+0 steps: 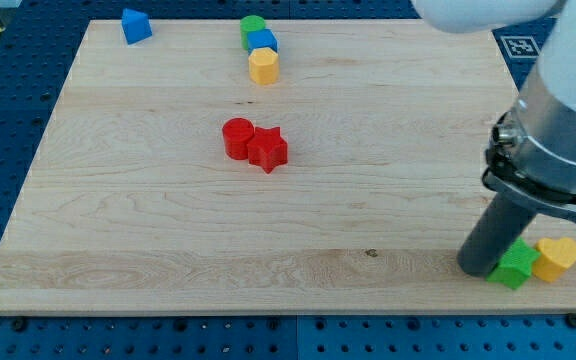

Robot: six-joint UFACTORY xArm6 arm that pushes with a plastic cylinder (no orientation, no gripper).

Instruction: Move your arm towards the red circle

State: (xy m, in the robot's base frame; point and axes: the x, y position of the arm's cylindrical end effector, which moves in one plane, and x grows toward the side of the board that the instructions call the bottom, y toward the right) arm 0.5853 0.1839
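Pincer: none, only my tip (476, 270) beside green block (514, 266); two red, yellow, blue, green blocks.

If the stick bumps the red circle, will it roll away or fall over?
Probably neither. The red circle stands on its flat end, squat, so it should slide. It touches the red star, which may get shoved along. My tip is far off, beside the green block.

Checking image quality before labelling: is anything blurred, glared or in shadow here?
Camera view: lighting is even and soft, with no strong glare on the board; the red circle and red star are sharp with faint shadows; the arm's pale upper body at the view's top right looks soft; my tip is dark.
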